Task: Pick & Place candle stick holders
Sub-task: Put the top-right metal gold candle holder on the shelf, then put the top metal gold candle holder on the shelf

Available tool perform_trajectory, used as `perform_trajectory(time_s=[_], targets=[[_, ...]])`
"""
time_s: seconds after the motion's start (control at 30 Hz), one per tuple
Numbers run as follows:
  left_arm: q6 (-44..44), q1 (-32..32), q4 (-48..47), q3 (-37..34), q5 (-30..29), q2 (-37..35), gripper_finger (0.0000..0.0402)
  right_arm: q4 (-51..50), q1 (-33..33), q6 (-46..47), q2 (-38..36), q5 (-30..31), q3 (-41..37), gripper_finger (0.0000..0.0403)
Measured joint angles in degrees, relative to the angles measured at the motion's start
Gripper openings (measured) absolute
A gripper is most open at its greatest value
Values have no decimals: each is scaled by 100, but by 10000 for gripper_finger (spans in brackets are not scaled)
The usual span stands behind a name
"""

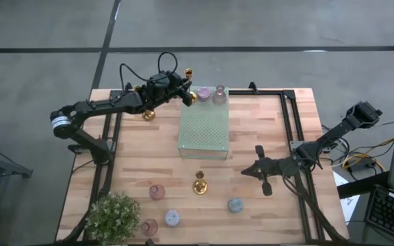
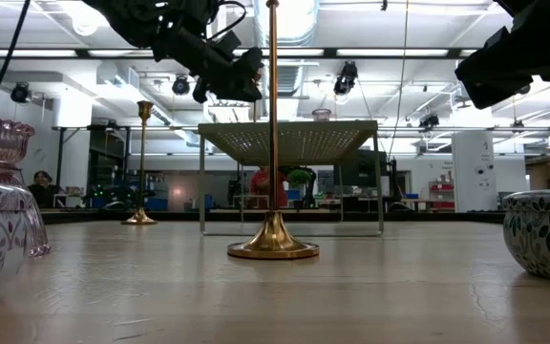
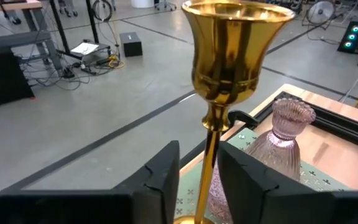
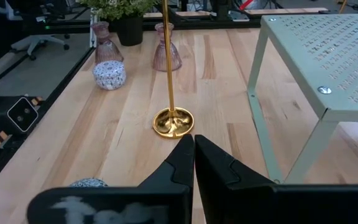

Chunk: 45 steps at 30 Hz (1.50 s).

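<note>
A slim gold candlestick stands on the far left corner of the pale green perforated pad, base down. My left gripper is open, one finger on each side of its stem. Two pink holders stand beside it on the pad. A second gold candlestick stands on the table near the middle and a third left of the pad. My right gripper is shut and empty, well above the table's right part, pointing at the middle candlestick's base. My left gripper has its fingers level on either side of the gold candlestick's stem, below the cup. The stem stands close against one finger, with a clear gap to the other. I cannot tell whether that finger touches it.
A bushy potted plant stands at the near left corner. Small pink and pale patterned holders stand along the near part of the table. Black frame rails run along both sides.
</note>
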Motion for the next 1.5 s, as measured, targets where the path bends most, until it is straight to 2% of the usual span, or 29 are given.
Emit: perform_trajectory(time_s=[0.27, 0.43, 0.97, 1.23, 1.5], targets=[[-13, 3, -211, -1, 266, -56, 193, -4, 2, 13, 0, 0, 0, 8], [339, -5, -720, 0, 380, -353, 219, -9, 7, 22, 0, -7, 0, 8], [434, -51, -3280, -57, 360, -1976, 222, -20, 7, 129, 0, -9, 0, 8], [422, -401, -3390, -705, 833, -2769, 222, -17, 7, 129, -1, -9, 0, 8], [102, -519, -3375, -1280, 226, -3399, 222, -15, 7, 154, -1, -4, 0, 8]])
